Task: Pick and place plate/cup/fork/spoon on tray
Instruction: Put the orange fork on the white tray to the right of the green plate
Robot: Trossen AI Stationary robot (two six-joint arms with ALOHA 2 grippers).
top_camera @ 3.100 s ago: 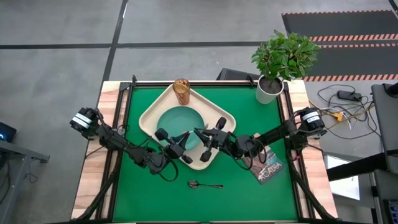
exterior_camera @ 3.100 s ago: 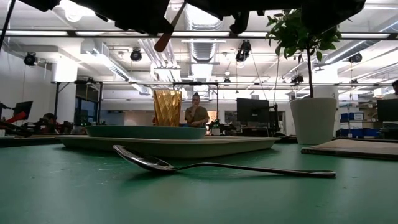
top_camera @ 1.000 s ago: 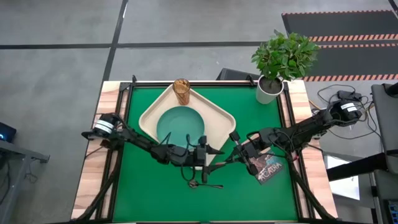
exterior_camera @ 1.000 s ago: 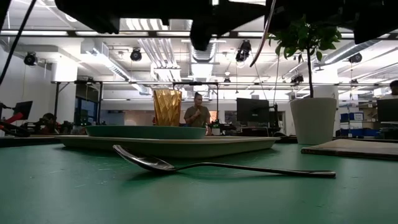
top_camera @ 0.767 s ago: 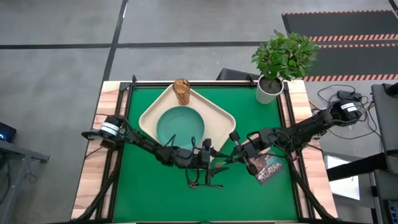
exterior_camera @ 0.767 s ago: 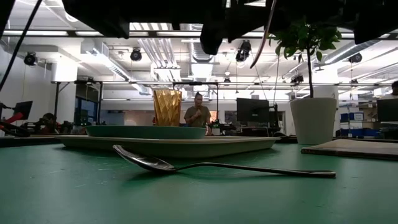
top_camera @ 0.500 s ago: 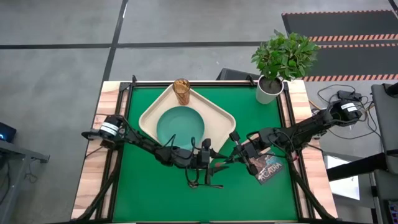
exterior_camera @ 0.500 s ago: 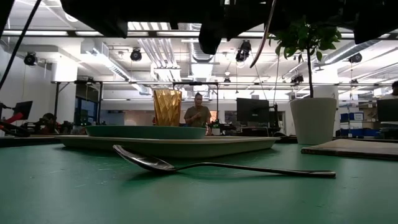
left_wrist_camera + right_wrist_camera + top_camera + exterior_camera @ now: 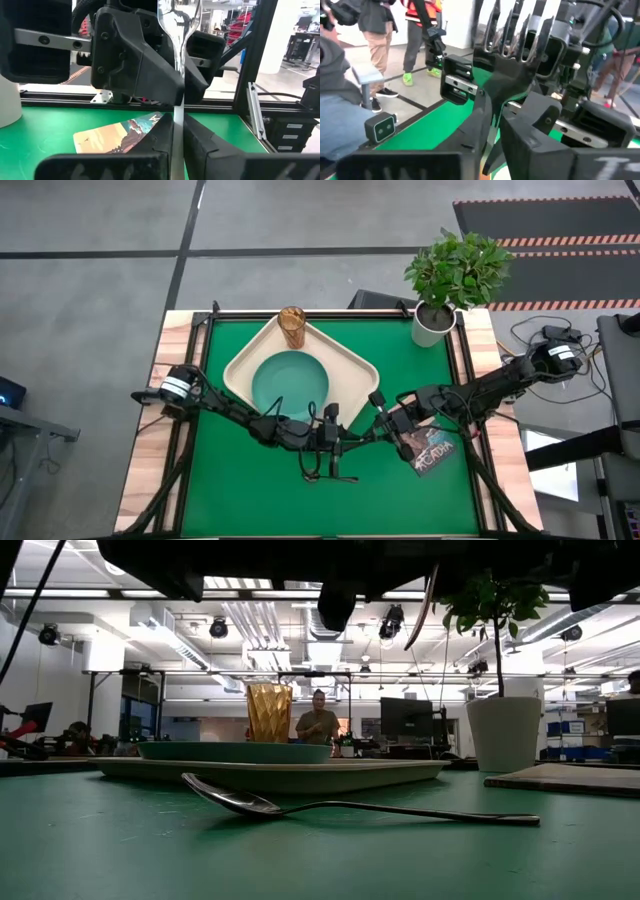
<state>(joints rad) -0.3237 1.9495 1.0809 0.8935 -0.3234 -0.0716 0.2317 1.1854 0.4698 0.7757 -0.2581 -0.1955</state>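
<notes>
Starting at the near edge: the spoon [image 9: 350, 808] lies flat on the green mat, off the tray, with its long axis left-right, bowl to the left and handle to the right.

The left gripper [image 9: 338, 442] hangs well above and slightly beyond the spoon, and is clearly the nearer arm to it. It is all but shut. A silver strip stands upright between its fingers in the left wrist view: the fork.

The right gripper [image 9: 376, 432] sits just beside the left one, nose to nose. It is opening to let go of the fork [image 9: 510, 30], which the left gripper now holds, with the tines pointing up above its tips. The fork is off the table, standing roughly upright between the two grippers.

The tray [image 9: 340, 360] lies beyond both grippers and to the left, its near corner close to the left gripper. The plate [image 9: 290, 380] is already in it and the cup [image 9: 292, 327] stands at its far corner. A book [image 9: 432, 450] lies to the right.

Judgement: the fork needs to travel away and left to reach the tray. The spoon is then a straight drop for the left arm, gripping across its handle.
</notes>
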